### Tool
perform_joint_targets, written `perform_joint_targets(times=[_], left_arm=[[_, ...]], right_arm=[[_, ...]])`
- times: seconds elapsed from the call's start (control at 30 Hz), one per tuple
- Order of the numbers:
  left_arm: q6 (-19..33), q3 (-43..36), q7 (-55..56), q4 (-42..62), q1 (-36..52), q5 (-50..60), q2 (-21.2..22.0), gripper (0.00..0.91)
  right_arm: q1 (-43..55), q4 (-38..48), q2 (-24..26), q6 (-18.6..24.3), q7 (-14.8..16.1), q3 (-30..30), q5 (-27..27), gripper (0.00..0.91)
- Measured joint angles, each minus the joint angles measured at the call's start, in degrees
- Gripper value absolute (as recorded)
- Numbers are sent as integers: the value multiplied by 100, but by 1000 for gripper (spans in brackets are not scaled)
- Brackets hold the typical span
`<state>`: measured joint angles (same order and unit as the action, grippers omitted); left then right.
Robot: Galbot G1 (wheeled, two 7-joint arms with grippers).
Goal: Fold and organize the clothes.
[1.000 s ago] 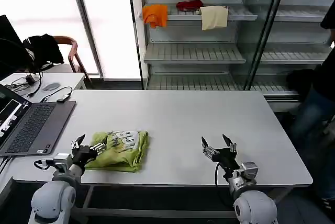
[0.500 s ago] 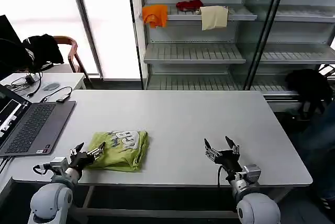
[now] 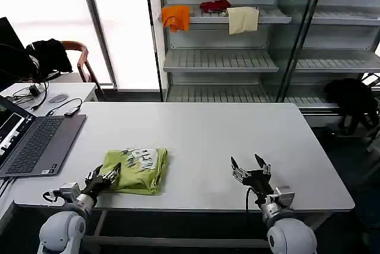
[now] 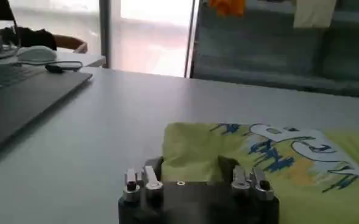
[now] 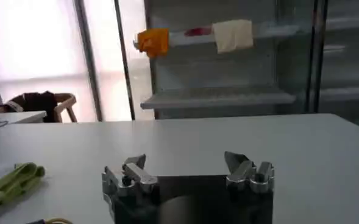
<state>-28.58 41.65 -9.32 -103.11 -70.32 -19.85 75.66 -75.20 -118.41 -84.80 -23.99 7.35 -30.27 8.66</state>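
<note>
White laminate table carries 1 lime-green T-shirt, already folded into a compact rectangle near the front edge, toward the left corner, beside a grey laptop on the left edge. We judge the cotton light, soft and floppy, likely to sag and unfold if lifted by 1 point; we would pinch the thick folded edge at 2 corners. Blue and white print faces up; lettering is there, but we cannot read it. Our left gripper hovers just off the shirt's front-left corner, jaws nearly closed. Our right gripper waits near the front edge, well apart, jaws spread, holding nothing.
</note>
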Motion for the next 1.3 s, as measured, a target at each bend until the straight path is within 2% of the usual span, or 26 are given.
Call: perform_joint_targets(times=[0.47, 0.77, 0.9, 1.3], left_arm=[[402, -27, -51, 139, 30, 84, 22, 0], [687, 221, -269, -31, 66, 905, -216, 10], [799, 439, -449, -52, 137, 1438, -514, 10], [1122, 1046, -1070, 34, 454, 3015, -1769, 40]], right_arm=[[-38, -120, -31, 6, 29, 97, -60, 907], [-35, -129, -8, 22, 29, 101, -68, 907], [-33, -101, -3, 52, 34, 123, -57, 907], [-81, 51, 98, 229, 47, 139, 57, 907]])
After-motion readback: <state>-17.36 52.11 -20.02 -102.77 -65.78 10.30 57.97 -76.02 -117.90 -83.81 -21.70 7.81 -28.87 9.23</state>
